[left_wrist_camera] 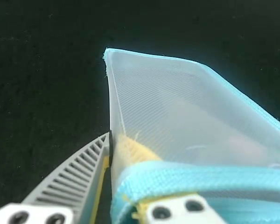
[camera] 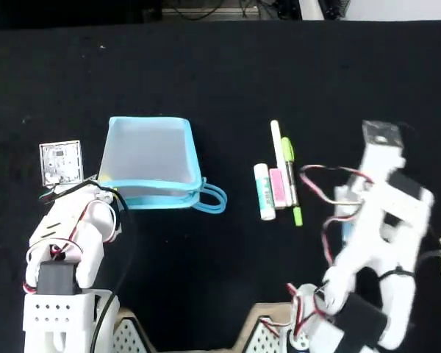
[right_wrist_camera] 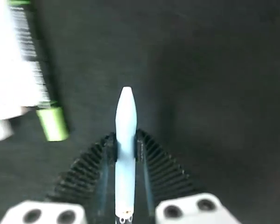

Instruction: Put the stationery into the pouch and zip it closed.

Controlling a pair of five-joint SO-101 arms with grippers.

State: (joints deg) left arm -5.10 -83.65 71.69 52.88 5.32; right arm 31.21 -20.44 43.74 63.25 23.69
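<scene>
pinched tight in the right gripper is a light blue pen. it sticks straight out past the fingers. left gripper is squeezed on the pouch at a corner of its mouth, and one finger looks to be inside. the pouch lies on the black table, mouth on the side near the arms. it is off to the left of the light blue pen, past the glue stick, pink eraser, white pen and green marker. so i think the right arm must carry its pen left over them and turn the tip to the mouth.
</scene>
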